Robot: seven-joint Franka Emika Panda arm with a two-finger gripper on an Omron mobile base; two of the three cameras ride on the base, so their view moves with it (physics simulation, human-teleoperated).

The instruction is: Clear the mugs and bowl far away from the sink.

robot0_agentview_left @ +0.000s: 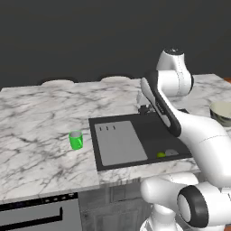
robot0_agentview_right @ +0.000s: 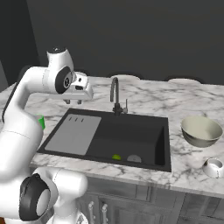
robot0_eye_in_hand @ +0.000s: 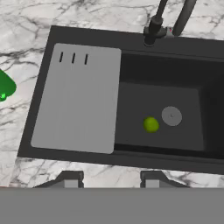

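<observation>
1. No brand, label or writing can be read on anything.
2. The gripper (robot0_agentview_right: 73, 102) hangs in the air above the sink's drainboard, fingers pointing down; in the hand view its 2 fingertips (robot0_eye_in_hand: 70, 179) stand apart with nothing between them, so it is spread and holds nothing.
3. The sink (robot0_eye_in_hand: 131, 157) lies directly below the gripper; its grey drainboard (robot0_eye_in_hand: 78, 98) fills the left part, the faucet (robot0_agentview_right: 115, 96) stands at the far rim.
4. A small yellow-green ball (robot0_eye_in_hand: 151, 124) lies on the basin floor, just at 8 o'clock of the round drain (robot0_eye_in_hand: 171, 116).
5. The green mug (robot0_agentview_left: 76, 140) stands upright on the marble counter (robot0_agentview_left: 36, 122), at 9 o'clock of the sink, apart from its rim and well below and to the left of the gripper.
6. The bowl (robot0_agentview_right: 201, 131) sits on the counter at 3 o'clock of the sink, near its right rim.
7. The whitish mug (robot0_agentview_right: 214, 167) stands at 5 o'clock of the bowl, near the counter's front edge, farthest from the gripper.
</observation>
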